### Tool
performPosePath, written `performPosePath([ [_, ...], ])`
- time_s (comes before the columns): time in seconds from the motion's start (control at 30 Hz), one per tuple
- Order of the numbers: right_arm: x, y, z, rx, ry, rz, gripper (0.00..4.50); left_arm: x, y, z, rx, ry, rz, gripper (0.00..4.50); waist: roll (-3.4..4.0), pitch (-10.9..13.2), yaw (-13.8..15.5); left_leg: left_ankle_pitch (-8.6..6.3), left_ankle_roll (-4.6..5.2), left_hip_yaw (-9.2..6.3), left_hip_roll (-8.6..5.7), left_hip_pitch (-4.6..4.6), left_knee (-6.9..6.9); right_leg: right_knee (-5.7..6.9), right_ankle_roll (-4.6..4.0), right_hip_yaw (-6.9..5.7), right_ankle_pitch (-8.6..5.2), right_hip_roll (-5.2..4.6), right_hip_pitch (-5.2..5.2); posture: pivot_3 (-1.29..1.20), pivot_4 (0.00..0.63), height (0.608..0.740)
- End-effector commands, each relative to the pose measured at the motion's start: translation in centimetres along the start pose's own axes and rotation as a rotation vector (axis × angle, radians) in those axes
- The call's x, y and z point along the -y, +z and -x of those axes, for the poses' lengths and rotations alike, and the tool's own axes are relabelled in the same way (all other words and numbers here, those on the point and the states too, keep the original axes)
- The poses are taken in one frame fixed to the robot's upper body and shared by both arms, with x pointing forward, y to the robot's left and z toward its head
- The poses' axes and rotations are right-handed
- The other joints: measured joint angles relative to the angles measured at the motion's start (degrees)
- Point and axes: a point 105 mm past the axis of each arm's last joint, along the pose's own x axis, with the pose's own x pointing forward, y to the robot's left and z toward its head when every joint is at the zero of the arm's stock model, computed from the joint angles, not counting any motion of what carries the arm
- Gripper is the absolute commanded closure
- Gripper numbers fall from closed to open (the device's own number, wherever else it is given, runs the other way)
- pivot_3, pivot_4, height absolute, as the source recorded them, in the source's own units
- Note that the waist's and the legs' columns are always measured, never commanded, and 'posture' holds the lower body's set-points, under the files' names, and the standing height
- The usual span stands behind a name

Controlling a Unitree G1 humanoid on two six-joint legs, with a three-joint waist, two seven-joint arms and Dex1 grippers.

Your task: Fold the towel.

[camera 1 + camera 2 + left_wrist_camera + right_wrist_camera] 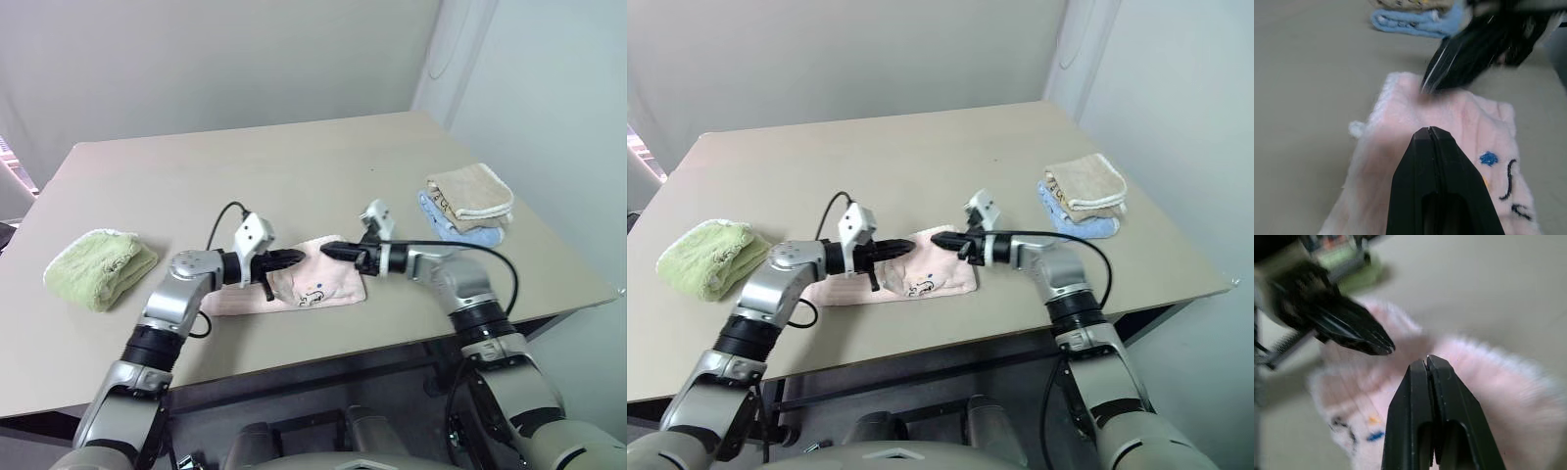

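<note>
The pale pink towel (328,287) lies in a long strip, only its right part folded over, on the table near the front edge, with a small embroidered figure on its top layer and a white loop (1355,129) at one edge. My left gripper (299,257) comes in from the left and hovers just over the towel's middle, shut, with nothing between its fingers. My right gripper (326,251) comes in from the right, also shut and holding nothing. The two tips nearly meet above the cloth. The left wrist view has the right gripper (1426,87) ahead of my left gripper (1431,130). The right wrist view shows my right gripper (1427,358).
A light green towel (101,264) lies folded at the left of the table (294,166). A beige towel (472,191) rests on a blue towel (462,225) at the right. The table's front edge runs just below the pink towel.
</note>
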Motion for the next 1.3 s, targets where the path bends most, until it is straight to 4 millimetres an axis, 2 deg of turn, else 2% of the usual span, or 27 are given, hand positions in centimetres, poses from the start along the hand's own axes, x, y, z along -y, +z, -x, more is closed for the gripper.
performPosePath([
  [0.03, 0.8, -1.1, -1.0, -0.024, -0.066, 0.013, 4.45, 0.7, -1.9, -0.6, -0.062, -0.034, -0.054, 4.50, 0.00, 0.00, 0.06, 0.00, 0.00, 0.00, 0.00, 0.00, -0.01, 0.00, 0.00, 0.00, 0.00, 0.00, 0.00, 0.00, 0.000, 0.729],
  [0.13, 1.9, -3.4, -1.5, -0.113, -0.143, 0.036, 4.45, 0.9, -3.7, -0.9, -0.092, -0.030, -0.027, 4.50, 0.00, 0.00, 0.12, 0.00, 0.00, 0.00, -0.01, -0.02, 0.03, 0.00, 0.00, 0.01, 0.01, -0.03, -0.01, 0.00, 0.000, 0.729],
  [0.23, 2.0, -5.4, -1.4, -0.171, -0.150, 0.044, 4.45, 0.8, -5.1, -1.1, -0.111, -0.023, 0.015, 4.50, -0.10, -0.25, 0.10, 0.00, 0.00, -0.01, -0.02, 0.07, 0.10, 0.00, 0.01, 0.01, 0.00, -0.04, 0.12, 0.00, 0.000, 0.729],
  [0.37, 2.4, -6.6, -0.9, -0.220, -0.163, 0.050, 4.45, 0.9, -5.4, -1.2, -0.096, -0.034, 0.045, 4.50, -0.11, -0.62, 0.11, 0.00, 0.00, -0.03, -0.01, 0.42, 0.14, 0.00, 0.01, 0.00, -0.01, -0.04, 0.50, 0.00, 0.000, 0.729],
  [0.5, 2.3, -6.2, -0.8, -0.217, -0.142, 0.058, 4.45, 0.6, -5.1, -1.5, -0.076, -0.028, 0.051, 4.50, -0.10, -0.63, 0.12, -0.02, -0.03, -0.10, 0.00, 1.06, 0.03, -0.13, 0.00, -0.05, -0.04, -0.06, 1.11, 0.00, 0.000, 0.729],
  [0.67, 1.0, -2.6, -0.9, -0.063, -0.041, 0.007, 4.45, 0.1, -3.7, -1.0, -0.031, -0.032, 0.095, 4.50, -0.09, -0.60, 0.06, -0.02, -0.03, -0.11, -0.01, 0.98, -0.02, -0.16, 0.00, -0.05, -0.04, -0.08, 1.06, 0.00, 0.000, 0.729],
  [0.7, 1.0, -2.0, -0.8, -0.037, -0.036, 0.000, 4.09, -0.1, -3.3, -0.8, -0.016, -0.032, 0.104, 4.50, -0.08, -0.60, 0.05, -0.02, -0.02, -0.11, 0.00, 0.91, -0.03, -0.15, 0.00, -0.05, -0.04, -0.08, 0.98, 0.00, 0.000, 0.729],
  [0.8, 1.1, 0.2, -0.4, 0.047, -0.034, -0.059, 3.22, -0.7, -1.6, 0.5, 0.024, -0.022, 0.118, 3.91, -0.07, -0.56, 0.04, -0.01, -0.02, -0.11, -0.01, 0.77, -0.09, -0.10, 0.00, -0.05, -0.04, -0.05, 0.81, 0.00, 0.000, 0.729],
  [0.9, 0.9, 1.3, 0.0, 0.081, -0.022, -0.066, 2.16, -1.1, -0.8, 1.6, 0.025, 0.000, 0.106, 2.94, -0.05, -0.56, -0.09, -0.01, -0.01, -0.11, 0.00, 0.45, -0.07, 0.01, -0.01, -0.03, -0.04, -0.03, 0.44, 0.00, 0.000, 0.729],
  [1.03, -0.3, 2.7, 0.6, 0.090, 0.034, -0.022, 0.64, -1.8, 1.0, 4.0, 0.020, 0.083, 0.032, 1.46, -0.02, -0.53, -0.02, 0.00, 0.00, -0.12, 0.01, 0.13, -0.06, 0.05, 0.00, -0.03, -0.03, 0.00, 0.11, 0.00, 0.000, 0.729],
  [1.1, -1.0, 3.7, 1.0, 0.115, 0.064, -0.036, 0.04, -1.9, 1.8, 5.5, 0.026, 0.114, 0.047, 1.45, -0.02, -0.53, 0.04, 0.00, 0.00, -0.10, 0.02, -0.01, -0.07, 0.04, 0.01, -0.02, -0.02, -0.01, -0.03, 0.00, 0.000, 0.729],
  [1.13, -1.7, 4.2, 1.3, 0.121, 0.092, -0.032, 0.04, -2.2, 2.2, 6.6, 0.025, 0.149, 0.078, 1.45, -0.01, -0.52, -0.03, 0.00, 0.00, -0.11, 0.02, -0.02, -0.07, 0.04, 0.01, -0.03, -0.02, -0.02, -0.03, 0.00, 0.000, 0.729],
  [1.2, -2.7, 4.5, 1.8, 0.103, 0.135, -0.030, 0.04, -2.2, 1.5, 9.4, -0.037, 0.215, 0.129, 1.45, -0.01, -0.51, -0.10, 0.00, 0.00, -0.11, 0.03, -0.04, -0.10, 0.03, 0.02, -0.02, -0.03, -0.02, -0.06, 0.00, 0.000, 0.729],
  [1.3, -3.4, 4.6, 2.1, 0.090, 0.156, -0.063, 0.04, -2.2, 0.7, 11.3, -0.093, 0.280, 0.201, 1.45, -0.01, -0.51, 0.00, 0.00, 0.00, -0.11, 0.05, 0.01, -0.17, 0.03, 0.03, -0.05, -0.07, -0.02, -0.06, 0.00, 0.000, 0.729],
])
